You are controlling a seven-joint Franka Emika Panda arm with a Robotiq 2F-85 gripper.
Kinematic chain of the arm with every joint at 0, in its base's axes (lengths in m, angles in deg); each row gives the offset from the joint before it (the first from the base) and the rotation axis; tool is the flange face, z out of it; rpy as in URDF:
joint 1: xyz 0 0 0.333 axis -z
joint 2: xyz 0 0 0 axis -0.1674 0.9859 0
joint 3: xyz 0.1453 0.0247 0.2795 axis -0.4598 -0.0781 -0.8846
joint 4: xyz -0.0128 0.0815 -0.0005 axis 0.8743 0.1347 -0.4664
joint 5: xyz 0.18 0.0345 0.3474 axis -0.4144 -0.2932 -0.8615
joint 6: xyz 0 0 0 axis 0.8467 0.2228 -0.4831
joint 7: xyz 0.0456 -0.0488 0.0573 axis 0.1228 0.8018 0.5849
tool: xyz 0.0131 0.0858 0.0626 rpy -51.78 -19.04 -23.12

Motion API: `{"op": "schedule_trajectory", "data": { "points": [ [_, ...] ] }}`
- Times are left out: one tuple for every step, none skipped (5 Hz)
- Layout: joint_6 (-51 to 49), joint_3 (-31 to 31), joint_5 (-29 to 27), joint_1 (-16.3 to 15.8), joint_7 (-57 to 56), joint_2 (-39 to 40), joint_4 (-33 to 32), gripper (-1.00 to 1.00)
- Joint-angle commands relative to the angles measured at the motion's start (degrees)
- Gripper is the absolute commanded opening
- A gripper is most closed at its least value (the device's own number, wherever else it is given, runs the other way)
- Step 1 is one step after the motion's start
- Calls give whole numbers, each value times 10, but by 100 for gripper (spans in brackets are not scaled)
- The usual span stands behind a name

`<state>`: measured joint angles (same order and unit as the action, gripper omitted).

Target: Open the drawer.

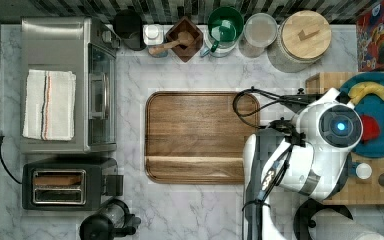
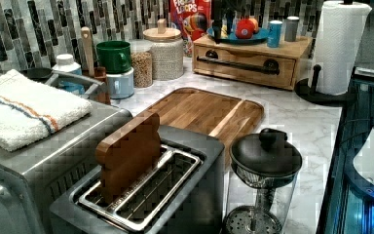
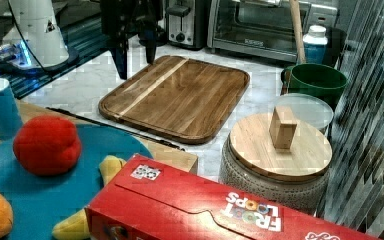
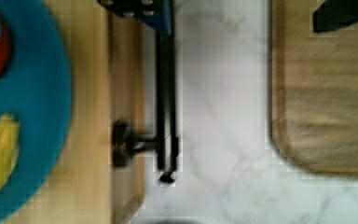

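The drawer (image 2: 246,62) is a light-wood box at the back of the counter in the left view, with its front flush with the box. Its long black bar handle (image 2: 238,65) runs across the front. A blue plate of toy fruit (image 1: 380,120) sits on top of the box. In the right view my gripper (image 3: 135,55) hangs open above the marble, between the drawer front and the walnut tray. In the wrist view the handle (image 4: 166,102) lies just below one dark finger (image 4: 142,9). The other finger (image 4: 340,16) is over the tray's edge. Nothing is held.
The walnut tray (image 1: 202,137) fills the counter's middle. A toaster oven (image 1: 67,82), toaster (image 1: 60,186) and French press (image 2: 263,175) stand on the top view's left. Jars, a green mug (image 1: 225,27) and a cereal box (image 3: 205,210) line the back wall. A paper towel roll (image 2: 338,46) stands beside the drawer.
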<state>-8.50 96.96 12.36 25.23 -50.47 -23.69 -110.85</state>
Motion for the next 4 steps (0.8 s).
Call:
{"op": "schedule_trajectory", "data": {
  "points": [
    [120, -4, -1, 0, -54, 42, -51, 100],
    [161, 0, 1, 1, -43, 53, -67, 100],
    [202, 7, 12, 6, -37, 66, -78, 100],
    [245, 18, 30, 12, -38, 79, -83, 100]
  ]
}}
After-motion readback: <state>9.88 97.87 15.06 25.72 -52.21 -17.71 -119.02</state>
